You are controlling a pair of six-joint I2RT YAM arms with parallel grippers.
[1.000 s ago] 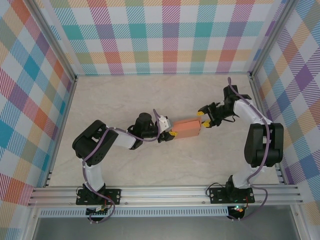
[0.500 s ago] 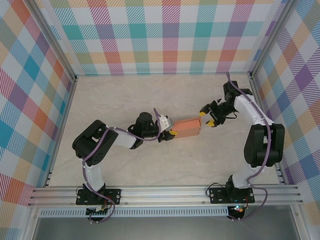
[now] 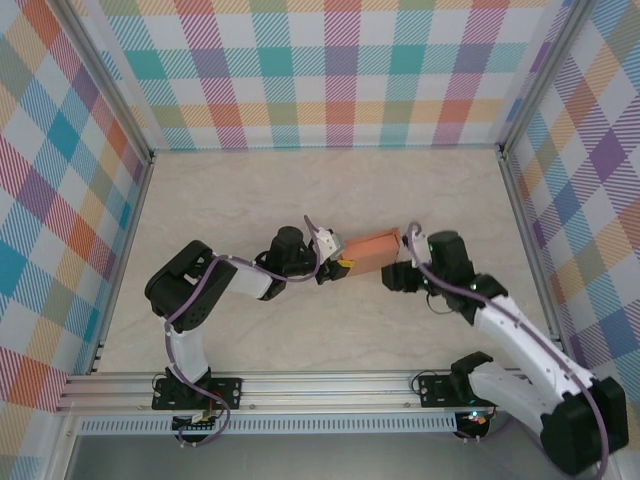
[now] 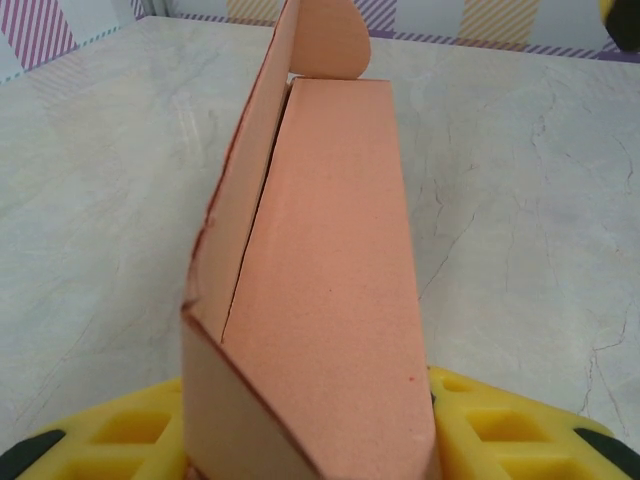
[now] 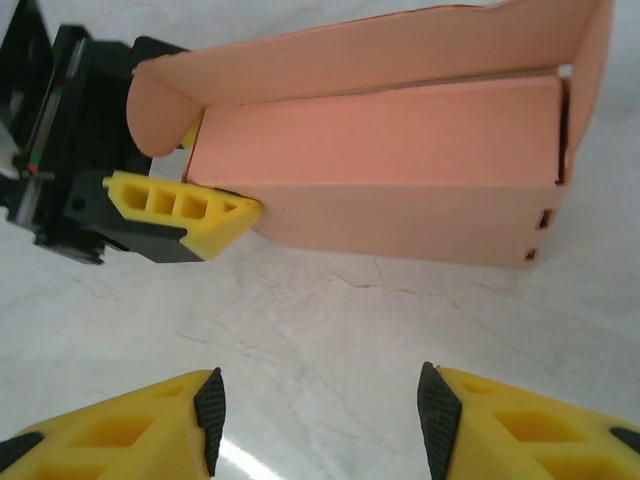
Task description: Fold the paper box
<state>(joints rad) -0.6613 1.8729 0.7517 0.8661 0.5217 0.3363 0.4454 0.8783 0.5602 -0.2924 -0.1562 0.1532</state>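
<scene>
the paper box (image 3: pixel 372 250) lies flat near the middle of the table (image 3: pixel 230 200), its salmon-orange body already squared up into a long, low rectangle. its long lid flap (image 5: pixel 400 50) stands up along the far edge instead of lying over the top. the flap has a rounded tab (image 5: pixel 160 100) at the end nearest the left arm and a side flap curling round the other end. two small slots (image 5: pixel 540 232) show on the long front wall, near that other end.

the left gripper (image 3: pixel 345 266) clamps the box's near end. in the left wrist view its yellow fingers (image 4: pixel 490 430) sit on either side of the box's corner, closed on the card. the right gripper (image 5: pixel 318 420) hovers over bare table just beside the long front wall, apart from it, with its jaws spread and nothing between them.

judging by this, the body is formed and the step in hand is closing the lid. the next move probably calls for the right gripper to reach past the front wall to the flap's free edge and press it down and forward over the top. the rounded tab then has to be guided inside the end wall. meanwhile the left grip would need to hold the body firmly, since thin card could buckle or slide under a push from one side.
</scene>
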